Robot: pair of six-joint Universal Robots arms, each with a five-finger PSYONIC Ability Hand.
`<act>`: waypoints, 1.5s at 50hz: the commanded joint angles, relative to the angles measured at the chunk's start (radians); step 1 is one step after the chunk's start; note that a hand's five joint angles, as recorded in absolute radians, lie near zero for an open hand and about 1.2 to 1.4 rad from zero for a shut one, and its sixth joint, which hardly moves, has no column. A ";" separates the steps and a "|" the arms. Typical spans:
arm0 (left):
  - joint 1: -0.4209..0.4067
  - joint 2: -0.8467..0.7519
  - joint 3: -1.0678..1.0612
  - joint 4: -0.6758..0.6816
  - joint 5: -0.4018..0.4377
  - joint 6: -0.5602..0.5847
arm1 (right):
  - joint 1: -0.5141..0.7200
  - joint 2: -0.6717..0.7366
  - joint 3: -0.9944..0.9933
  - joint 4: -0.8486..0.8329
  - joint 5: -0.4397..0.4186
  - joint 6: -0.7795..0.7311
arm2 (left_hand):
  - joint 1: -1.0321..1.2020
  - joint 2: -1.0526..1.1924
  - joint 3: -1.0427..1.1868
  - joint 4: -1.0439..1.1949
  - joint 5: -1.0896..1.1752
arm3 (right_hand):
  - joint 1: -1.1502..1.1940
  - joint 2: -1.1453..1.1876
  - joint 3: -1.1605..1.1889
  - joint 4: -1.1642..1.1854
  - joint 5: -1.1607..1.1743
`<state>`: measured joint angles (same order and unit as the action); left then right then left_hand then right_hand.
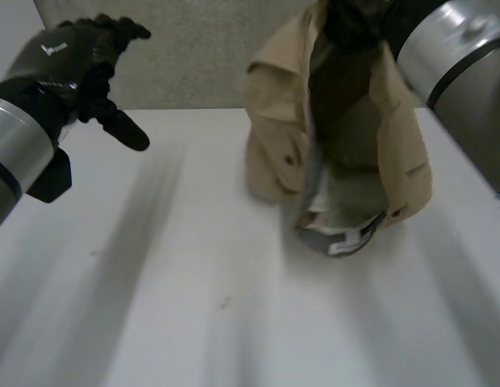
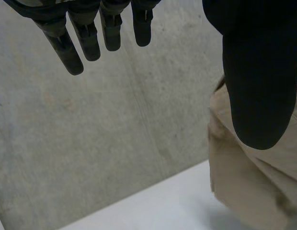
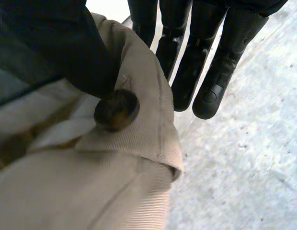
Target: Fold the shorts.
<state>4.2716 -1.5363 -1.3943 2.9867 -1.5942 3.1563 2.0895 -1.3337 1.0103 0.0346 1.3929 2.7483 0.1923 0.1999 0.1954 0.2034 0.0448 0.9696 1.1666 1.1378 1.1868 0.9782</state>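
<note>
Tan shorts (image 1: 282, 137) hang from my right hand (image 1: 355, 20) above the table's far side, and their lower part hangs clear of the table. The inner waistband with a label (image 1: 347, 238) shows at the bottom. In the right wrist view the thumb (image 3: 57, 43) presses the waistband cloth (image 3: 115, 182) beside a dark button (image 3: 117, 109), with the fingers (image 3: 211, 57) behind the cloth's edge. My left hand (image 1: 72, 60) hovers open at the far left, apart from the shorts. Its straight fingers (image 2: 86, 33) and thumb (image 2: 258, 72) hold nothing, and the shorts (image 2: 249, 182) lie past the thumb.
The white table (image 1: 193, 282) stretches bare in front of the shorts. A grey wall (image 1: 202, 56) stands behind its far edge. My right arm (image 1: 460, 56) comes down over the far right corner, and the left arm (image 1: 16, 153) enters beside the table's left side.
</note>
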 commanded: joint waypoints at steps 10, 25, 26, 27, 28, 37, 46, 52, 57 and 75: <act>-0.010 -0.253 -0.039 0.077 0.005 0.004 | -0.017 -0.039 0.039 0.084 -0.050 0.091 | -0.018 -0.025 -0.021 -0.029 -0.045 | 0.427 0.230 0.258 0.209 0.244; 0.020 -0.545 0.029 0.112 -0.004 0.013 | -0.109 -0.074 0.051 0.094 -0.201 0.149 | -0.014 -0.022 -0.017 -0.025 -0.041 | 0.427 0.230 0.258 0.209 0.244; 0.031 -0.542 0.024 0.112 -0.004 0.013 | -0.127 -0.074 0.042 0.097 -0.201 0.146 | -0.014 -0.022 -0.017 -0.025 -0.041 | 0.427 0.230 0.258 0.209 0.244; 0.039 -0.535 0.018 0.112 -0.006 0.011 | -0.149 -0.074 0.037 0.102 -0.199 0.139 | -0.014 -0.022 -0.017 -0.025 -0.041 | 0.427 0.230 0.258 0.209 0.244; 0.040 -0.528 0.017 0.110 -0.006 0.011 | -0.167 -0.074 0.033 0.109 -0.199 0.136 | -0.014 -0.022 -0.017 -0.025 -0.041 | 0.427 0.230 0.258 0.209 0.244; 0.028 -0.423 -0.049 0.117 -0.001 0.013 | -0.463 -0.048 0.209 0.257 -0.245 -0.115 | -0.018 -0.025 -0.021 -0.029 -0.045 | -0.144 -0.341 -0.312 -0.361 -0.327; 0.014 -0.395 -0.043 0.126 0.002 0.013 | -0.493 -0.033 0.301 0.412 -0.236 -0.412 | -0.017 -0.025 -0.020 -0.028 -0.044 | -0.795 -0.992 -0.963 -1.012 -0.978; -0.024 -0.441 0.023 0.170 0.007 0.014 | -0.459 -0.125 0.231 0.380 -0.229 -0.106 | -0.002 -0.010 -0.005 -0.013 -0.029 | -0.795 -0.992 -0.963 -1.012 -0.978; -0.102 -0.530 0.101 0.216 0.010 0.016 | -0.457 -0.144 0.232 0.378 -0.206 0.019 | 0.007 -0.001 0.003 -0.005 -0.021 | -0.795 -0.992 -0.963 -1.012 -0.978; -0.237 -0.732 0.178 0.293 0.108 0.113 | -0.368 -0.197 0.697 0.254 -0.009 0.014 | 0.021 0.014 0.018 0.010 -0.006 | -0.747 -0.944 -0.915 -0.964 -0.930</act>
<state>4.0658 -2.2148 -1.2222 3.2667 -1.5133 3.2068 1.7184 -1.4218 1.4718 0.3678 1.3986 2.8115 0.1923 0.1999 0.1954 0.2033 0.0448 0.1997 0.2172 0.2116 0.2291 0.0590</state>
